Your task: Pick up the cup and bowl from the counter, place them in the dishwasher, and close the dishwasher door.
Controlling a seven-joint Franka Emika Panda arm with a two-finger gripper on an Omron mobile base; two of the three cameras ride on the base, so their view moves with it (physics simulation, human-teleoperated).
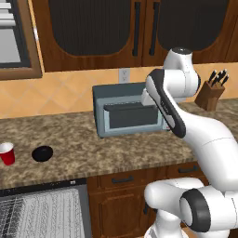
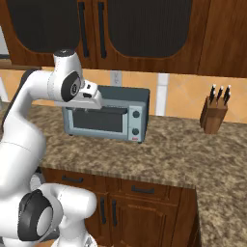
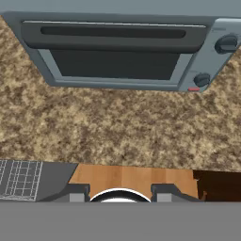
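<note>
Under my hand: speckled brown-tan counter (image 3: pixel 117 127), grey toaster oven (image 3: pixel 117 52), plus the dishwasher rack.

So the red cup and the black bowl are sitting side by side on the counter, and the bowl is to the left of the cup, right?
Not quite: in the left base view the black bowl sits to the right of the red cup. Both are side by side on the counter.

Both base views flank the toaster oven (image 1: pixel 128 114); hand view overhead.
</note>
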